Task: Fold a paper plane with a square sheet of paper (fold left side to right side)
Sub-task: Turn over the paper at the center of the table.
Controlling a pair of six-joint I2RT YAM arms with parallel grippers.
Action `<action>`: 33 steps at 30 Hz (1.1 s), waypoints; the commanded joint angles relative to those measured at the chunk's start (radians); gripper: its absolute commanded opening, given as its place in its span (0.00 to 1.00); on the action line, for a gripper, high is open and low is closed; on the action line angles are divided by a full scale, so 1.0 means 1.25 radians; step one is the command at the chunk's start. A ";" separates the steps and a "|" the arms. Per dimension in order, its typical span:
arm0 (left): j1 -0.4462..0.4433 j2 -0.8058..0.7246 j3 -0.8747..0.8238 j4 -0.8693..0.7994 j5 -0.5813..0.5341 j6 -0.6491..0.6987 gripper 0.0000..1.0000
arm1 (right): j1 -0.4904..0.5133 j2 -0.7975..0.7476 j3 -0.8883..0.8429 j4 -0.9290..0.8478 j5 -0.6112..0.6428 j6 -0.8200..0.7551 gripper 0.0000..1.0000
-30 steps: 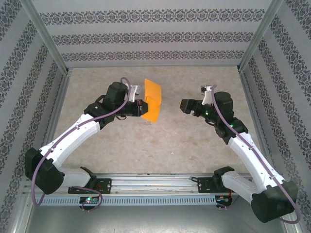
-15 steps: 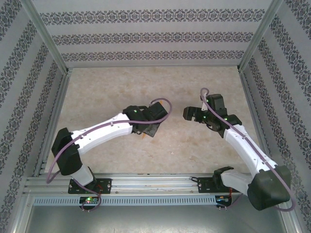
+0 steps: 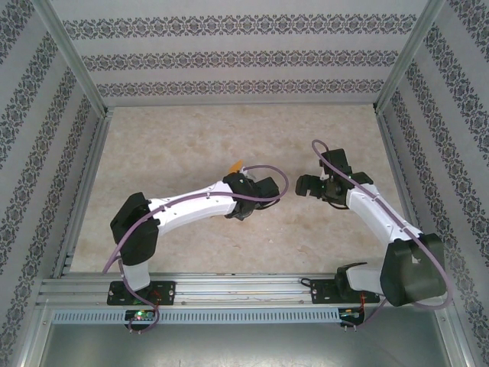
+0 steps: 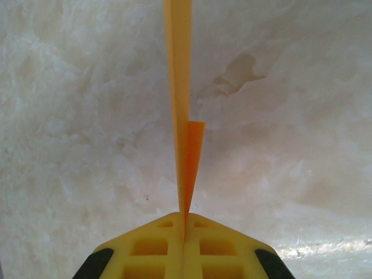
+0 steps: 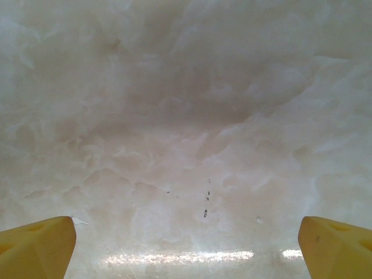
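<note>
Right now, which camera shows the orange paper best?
The left wrist view: the orange paper stands close up, edge-on, pinched in the shut left gripper. In the top view a small orange tip peeks past the left arm.

A pale, mottled beige table point(image 3: 191, 138) sits inside a three-sided enclosure. The far wall point(image 3: 244, 57), left wall point(image 3: 38, 153) and right wall point(image 3: 458, 153) carry dark ornamental bands on white. A silver metal rail point(image 3: 244, 289) runs along the near edge.
</note>
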 commanded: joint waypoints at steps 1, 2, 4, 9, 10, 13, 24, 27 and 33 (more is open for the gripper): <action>0.010 0.022 0.036 -0.031 -0.019 -0.086 0.00 | -0.013 0.012 0.008 -0.018 0.014 0.017 0.98; 0.013 0.027 0.040 -0.031 -0.019 -0.105 0.00 | -0.014 0.013 0.007 -0.018 0.015 0.016 0.98; 0.014 0.044 0.053 -0.039 -0.037 -0.165 0.00 | -0.018 0.011 0.004 -0.018 0.015 0.013 0.98; 0.022 0.133 0.127 -0.143 -0.042 -0.305 0.00 | -0.031 -0.006 -0.017 -0.014 0.017 0.003 0.98; 0.023 0.155 0.146 -0.161 -0.032 -0.331 0.00 | -0.034 -0.010 -0.022 -0.014 0.016 0.001 0.98; 0.024 0.210 0.190 -0.181 0.006 -0.349 0.00 | -0.046 -0.025 -0.036 -0.014 0.012 -0.004 0.98; 0.054 0.260 0.188 -0.023 0.148 -0.301 0.00 | -0.082 -0.090 -0.082 -0.015 0.005 -0.016 0.98; 0.062 0.270 0.178 0.010 0.193 -0.287 0.00 | -0.087 -0.105 -0.094 -0.013 -0.003 -0.015 0.98; 0.070 0.282 0.176 0.040 0.238 -0.271 0.07 | -0.092 -0.123 -0.108 -0.009 -0.017 -0.017 0.98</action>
